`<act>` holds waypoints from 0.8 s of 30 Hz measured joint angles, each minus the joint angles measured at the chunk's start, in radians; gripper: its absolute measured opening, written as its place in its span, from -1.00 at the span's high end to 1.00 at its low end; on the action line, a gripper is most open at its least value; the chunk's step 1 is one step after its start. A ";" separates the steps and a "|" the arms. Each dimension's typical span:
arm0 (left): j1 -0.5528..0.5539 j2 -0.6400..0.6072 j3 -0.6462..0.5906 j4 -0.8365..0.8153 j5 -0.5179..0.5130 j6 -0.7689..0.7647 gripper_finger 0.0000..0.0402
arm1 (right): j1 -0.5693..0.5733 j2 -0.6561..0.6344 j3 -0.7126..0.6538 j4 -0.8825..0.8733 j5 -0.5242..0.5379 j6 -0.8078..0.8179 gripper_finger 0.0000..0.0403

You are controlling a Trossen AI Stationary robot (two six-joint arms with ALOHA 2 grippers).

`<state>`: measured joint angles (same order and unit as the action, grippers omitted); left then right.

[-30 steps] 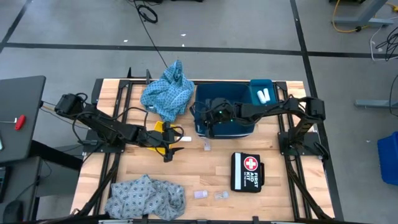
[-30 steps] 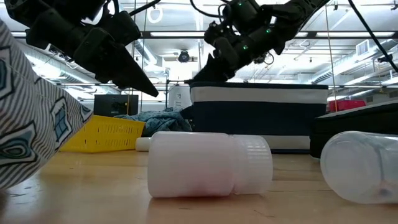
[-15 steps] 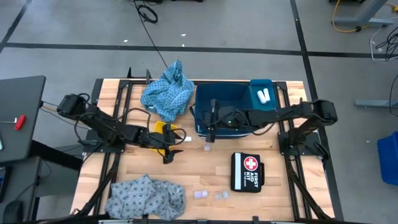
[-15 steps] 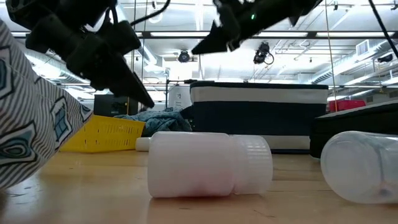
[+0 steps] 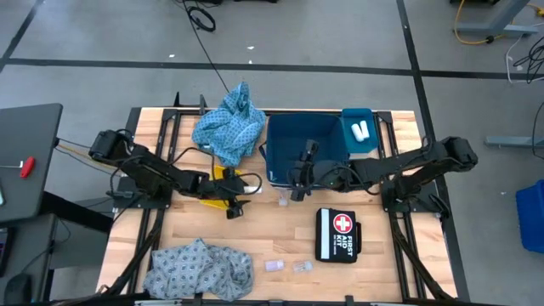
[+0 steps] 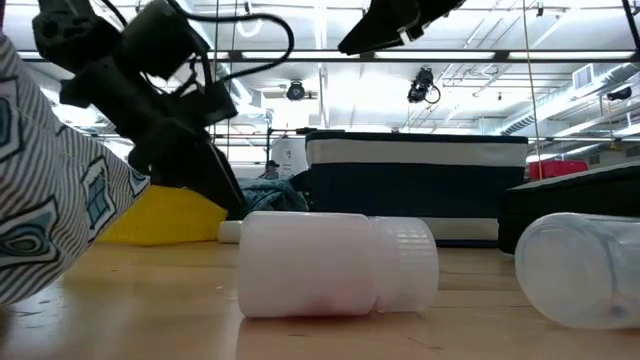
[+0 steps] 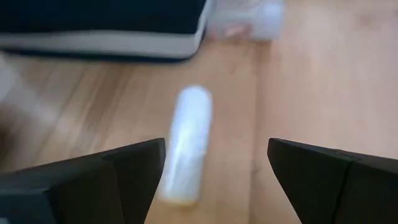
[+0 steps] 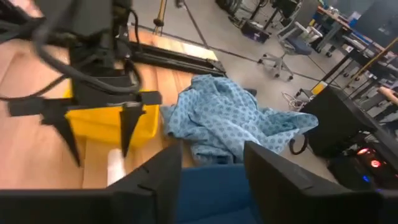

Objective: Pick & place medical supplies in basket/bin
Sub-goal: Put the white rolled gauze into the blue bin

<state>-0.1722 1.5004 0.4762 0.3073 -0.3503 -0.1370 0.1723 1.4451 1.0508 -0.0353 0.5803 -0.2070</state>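
A white roll [image 7: 186, 143] lies on the wood just ahead of my left gripper [image 7: 216, 146]. That gripper is open, low over the table beside the yellow tray [image 5: 218, 180], with its fingers on either side of the roll and apart from it. My right gripper [image 8: 212, 149] is open and empty, raised above the near wall of the blue bin [image 5: 306, 146]. Two white rolls [image 5: 361, 130] lie in the bin's small side compartment. One light-blue cloth [image 5: 229, 127] is heaped at the far edge against the bin, and another cloth [image 5: 200, 268] lies at the near left. Small bottles [image 5: 287, 266] rest near the front.
A black first-aid kit [image 5: 337, 235] lies right of centre, near the front. A small clear bottle [image 5: 282, 200] sits just in front of the bin. A white vial [image 6: 335, 265] and a clear one [image 6: 580, 265] lie close to the low camera. Bare wood shows between the kit and the near cloth.
My right gripper has risen out of the blue bin. My left gripper has sunk toward the table, closer to the white roll beside the yellow tray.
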 joint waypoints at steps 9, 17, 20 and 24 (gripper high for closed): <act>0.062 0.104 0.025 0.008 0.072 0.021 -0.43 | 0.036 -0.002 0.000 -0.010 0.021 0.004 0.08; 0.062 0.134 0.039 0.015 0.013 0.021 -0.14 | 0.056 -0.002 0.000 -0.016 0.021 0.015 0.15; 0.061 0.134 0.039 0.011 0.007 0.015 0.10 | 0.065 -0.002 0.000 -0.016 0.021 0.019 0.15; 0.061 0.134 0.039 0.003 -0.005 0.006 0.50 | 0.074 -0.002 0.000 -0.017 0.025 0.031 0.15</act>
<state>-0.1115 1.6341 0.5148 0.3107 -0.3555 -0.1312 0.2462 1.4433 1.0508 -0.0524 0.6055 -0.1762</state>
